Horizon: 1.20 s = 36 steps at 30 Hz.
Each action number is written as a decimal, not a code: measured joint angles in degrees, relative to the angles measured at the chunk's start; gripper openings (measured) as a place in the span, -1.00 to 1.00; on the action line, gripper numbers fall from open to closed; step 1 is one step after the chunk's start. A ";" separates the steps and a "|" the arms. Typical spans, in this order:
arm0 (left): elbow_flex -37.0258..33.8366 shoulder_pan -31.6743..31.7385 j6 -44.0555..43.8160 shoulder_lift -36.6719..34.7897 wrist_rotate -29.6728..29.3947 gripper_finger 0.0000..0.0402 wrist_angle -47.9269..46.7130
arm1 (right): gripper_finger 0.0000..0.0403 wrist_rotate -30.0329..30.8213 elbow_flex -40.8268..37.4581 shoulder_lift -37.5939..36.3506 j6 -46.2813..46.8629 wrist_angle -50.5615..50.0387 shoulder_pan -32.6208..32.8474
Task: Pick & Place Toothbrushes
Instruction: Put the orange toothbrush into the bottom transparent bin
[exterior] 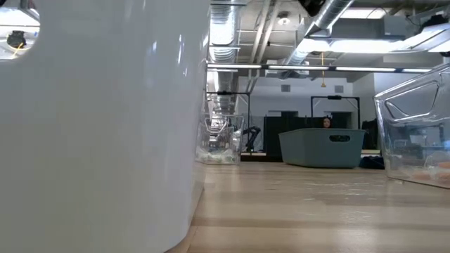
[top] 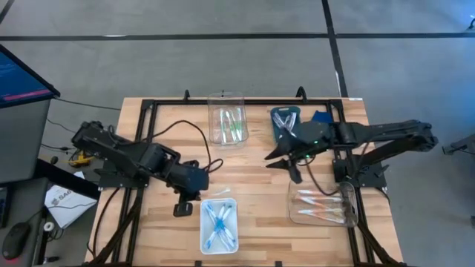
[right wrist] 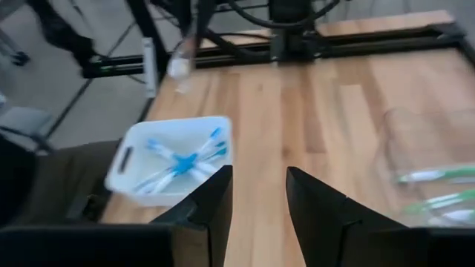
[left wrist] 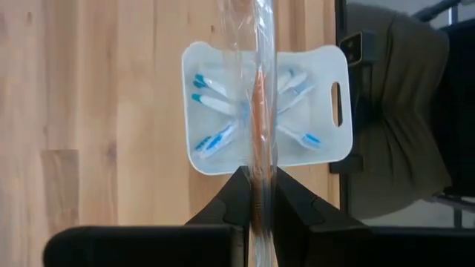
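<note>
over glossy white tray [left wrist: 326, 70], perhaps orange-cored clear toothbrush [left wrist: 260, 111]

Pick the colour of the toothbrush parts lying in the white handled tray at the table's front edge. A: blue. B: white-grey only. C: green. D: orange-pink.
A: in the high view the white tray holds toothbrushes with blue parts, and the left wrist view shows the same blue-tipped brushes in it; the green ones sit in the clear bin at the back.
</note>
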 joint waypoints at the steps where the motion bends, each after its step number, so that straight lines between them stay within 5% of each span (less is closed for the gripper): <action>1: 0.00 0.00 0.03 0.41 0.26 -0.90 0.00 | -0.40 -0.95 0.00 -0.73 0.60 -0.95 0.00; 15: -0.02 -0.39 0.07 3.45 2.51 -0.90 0.10 | -0.39 -2.95 1.04 1.67 3.41 2.40 4.13; 24: -0.02 -0.79 -0.08 3.45 2.53 -0.90 0.99 | -0.39 -1.94 17.36 16.28 -3.49 1.00 8.42; 29: -0.02 -1.84 -0.43 3.45 -0.76 -0.90 1.32 | -0.39 3.81 28.15 25.43 -7.29 -6.35 8.90; 36: -2.04 -2.89 1.85 3.43 -1.77 -0.90 6.65 | -0.39 4.22 37.07 33.55 -11.16 -12.96 9.57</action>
